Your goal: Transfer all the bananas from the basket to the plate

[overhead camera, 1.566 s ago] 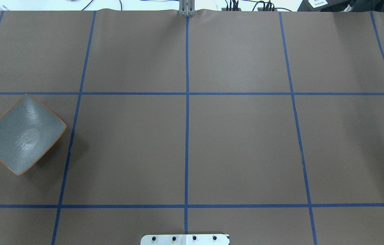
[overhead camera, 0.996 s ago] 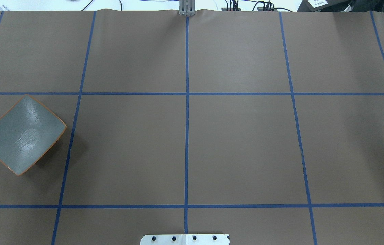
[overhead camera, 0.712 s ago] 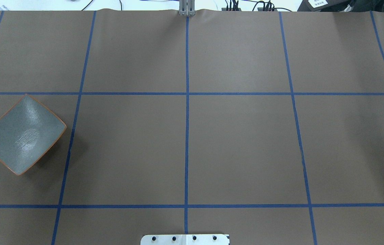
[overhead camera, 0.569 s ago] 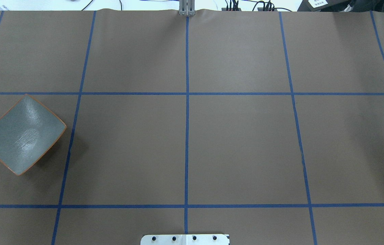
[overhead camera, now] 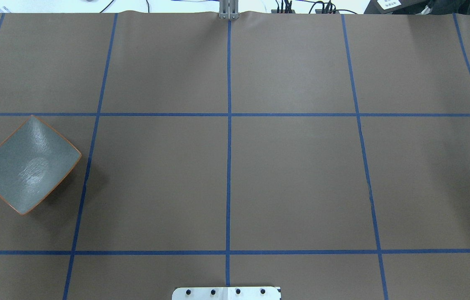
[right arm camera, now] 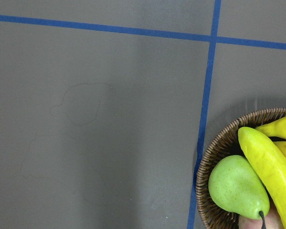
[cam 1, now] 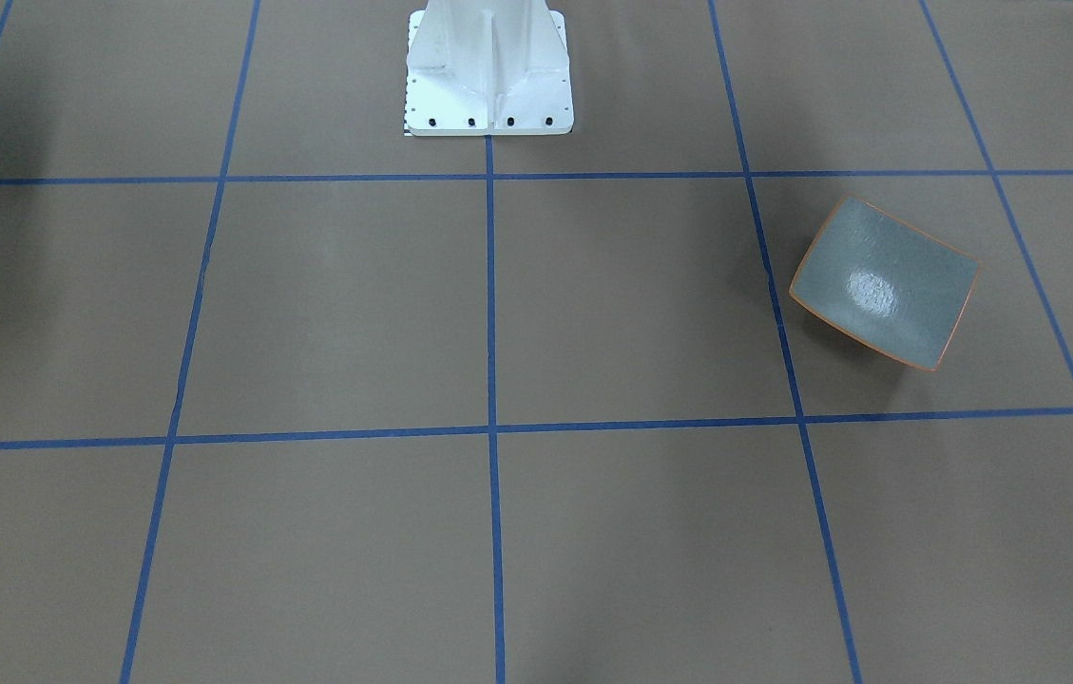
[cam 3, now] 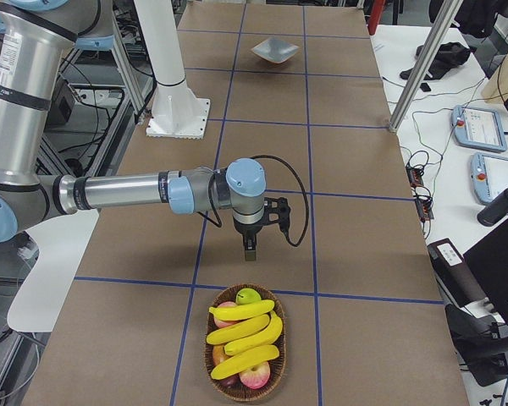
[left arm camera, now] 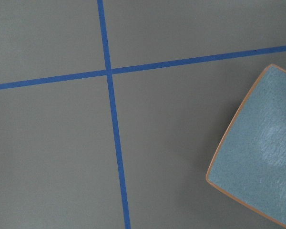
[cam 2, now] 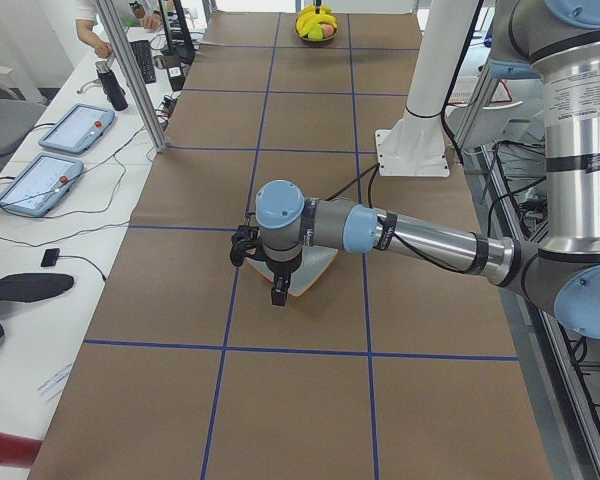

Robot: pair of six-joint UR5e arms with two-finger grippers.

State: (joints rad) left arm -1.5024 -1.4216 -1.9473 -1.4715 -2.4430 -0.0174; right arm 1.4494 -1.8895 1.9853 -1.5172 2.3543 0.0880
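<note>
The taped brown table [overhead camera: 293, 179] carries plate [overhead camera: 26, 164] and fruit basket [right arm camera: 214, 142].

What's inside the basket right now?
The basket holds four bananas on top, a green pear beside them, red apples peeking out beneath. Anything deeper is covered.

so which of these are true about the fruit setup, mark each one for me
1. The plate has no fruit on it. True.
2. The basket holds only bananas. False: a green pear and apples lie in it with the bananas.
3. The right gripper is carrying a banana. False: it hangs over the bare table just short of the basket, with no banana at it.
4. The plate and the basket sit towards opposite ends of the table. True: in the exterior right view the basket is near the camera and the plate is far down the table.
</note>
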